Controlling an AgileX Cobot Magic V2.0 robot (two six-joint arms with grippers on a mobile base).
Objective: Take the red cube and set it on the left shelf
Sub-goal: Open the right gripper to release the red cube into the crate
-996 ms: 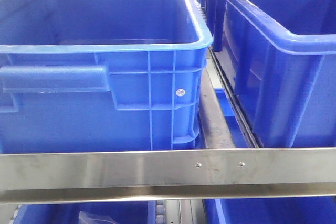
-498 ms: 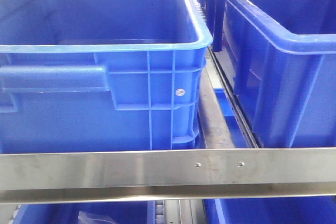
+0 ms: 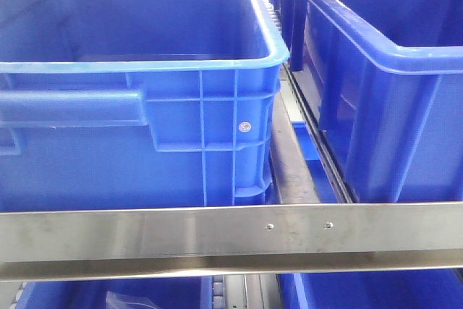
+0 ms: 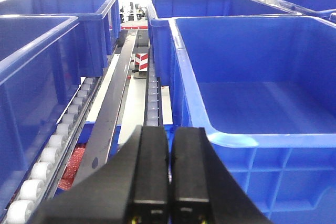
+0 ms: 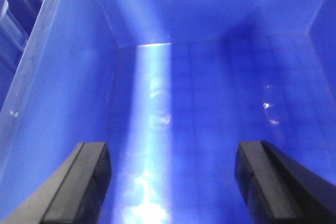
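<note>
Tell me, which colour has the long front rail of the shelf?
The front rail is silver-grey brushed steel, shown best in the exterior front view.

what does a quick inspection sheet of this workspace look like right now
surface: left shelf, a brushed-steel front rail with two small screws; roller tracks run between the crate rows
job's things: red cube not seen in any view; near-left blue crate looks empty, and so does the right blue crate
clutter: something red and speckled lies under the rollers; a pale object sits in a lower crate, too unclear to name
grippers: left gripper shut, holding nothing, aimed along the gap between crates; right gripper open, empty, looking into a blue crate
cables: nothing seen
surroundings: more blue crates behind; bright hall with windows
</note>
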